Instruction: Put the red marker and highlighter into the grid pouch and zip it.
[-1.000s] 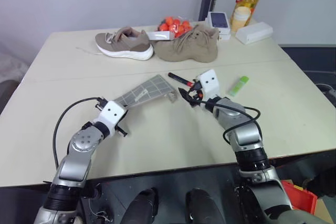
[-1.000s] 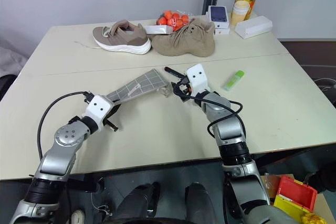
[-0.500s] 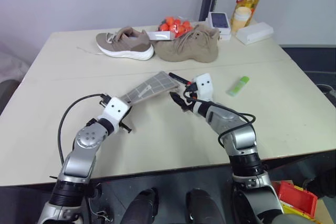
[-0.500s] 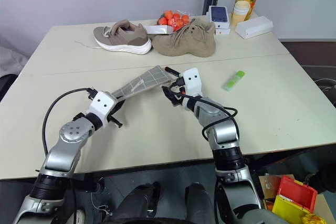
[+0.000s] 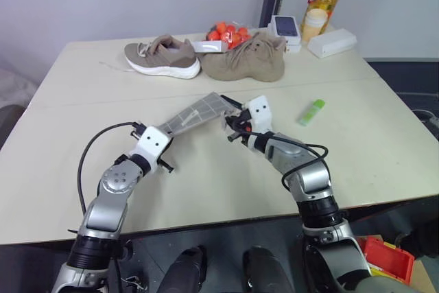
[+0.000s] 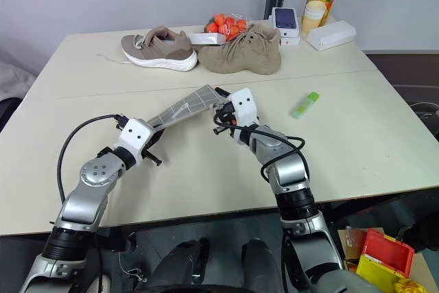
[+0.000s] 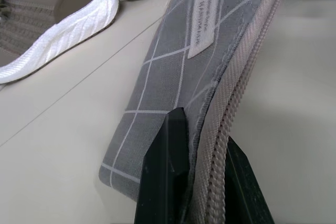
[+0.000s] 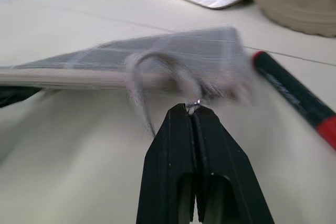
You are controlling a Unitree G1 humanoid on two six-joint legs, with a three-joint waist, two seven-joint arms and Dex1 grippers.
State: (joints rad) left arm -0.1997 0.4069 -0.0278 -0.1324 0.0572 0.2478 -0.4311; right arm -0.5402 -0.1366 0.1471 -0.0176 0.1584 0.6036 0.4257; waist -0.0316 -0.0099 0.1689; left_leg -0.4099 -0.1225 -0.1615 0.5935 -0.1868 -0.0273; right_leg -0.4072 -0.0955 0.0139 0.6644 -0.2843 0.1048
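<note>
Right arm swings leftward to the grid pouch (image 5: 199, 112) and snaps its fingers together at the zipper end, having stood open a second ago.

The right gripper (image 8: 192, 113) is pinched closed on the small metal zipper pull, forearm angled across the table (image 5: 384, 142). The left gripper (image 7: 202, 145) clamps the pouch's near end, holding it tilted up off the tabletop, arm bent at the elbow. The red marker (image 8: 294, 95) lies on the table just beyond the pouch's far end. The highlighter (image 5: 311, 112) rests well apart, to the right.
</note>
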